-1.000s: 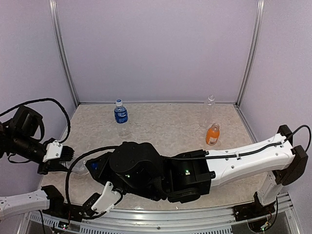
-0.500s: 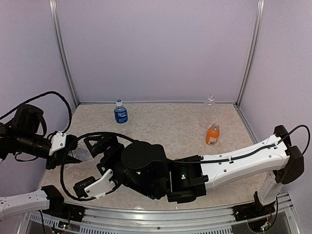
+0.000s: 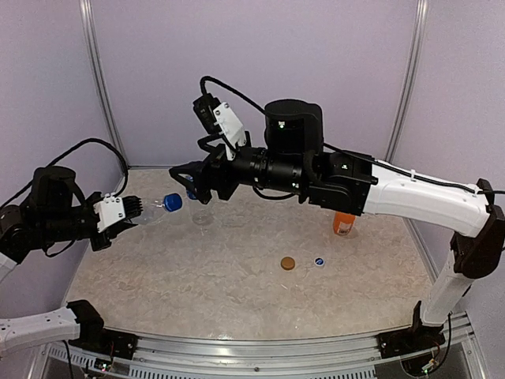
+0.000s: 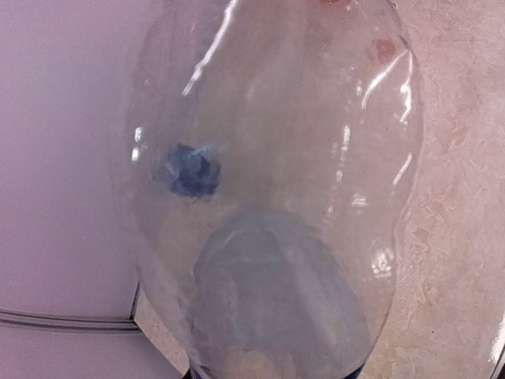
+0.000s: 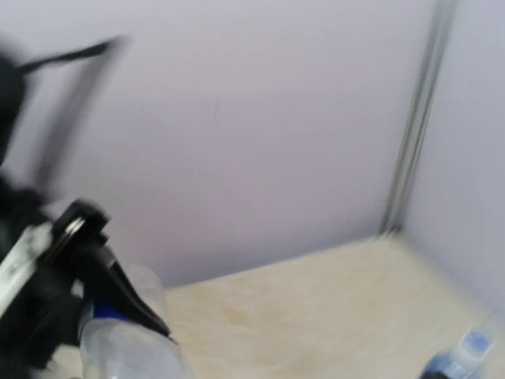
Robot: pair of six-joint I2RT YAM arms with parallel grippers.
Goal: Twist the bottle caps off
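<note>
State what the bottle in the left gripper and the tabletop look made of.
The clear unlabelled blue-capped bottle looks like thin glossy transparent plastic: the background shows through it and highlights streak its wall. The beige mottled tabletop resembles stone, perhaps matte laminate.

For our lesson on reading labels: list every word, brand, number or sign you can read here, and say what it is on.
None can be read.
Blue-labelled bottle: print too blurred.
Clear bottle in the left tool: no label shows.
Orange bottle: largely behind the arm, no print shows.
Orange-brown cap and blue cap: too small to tell.
</note>
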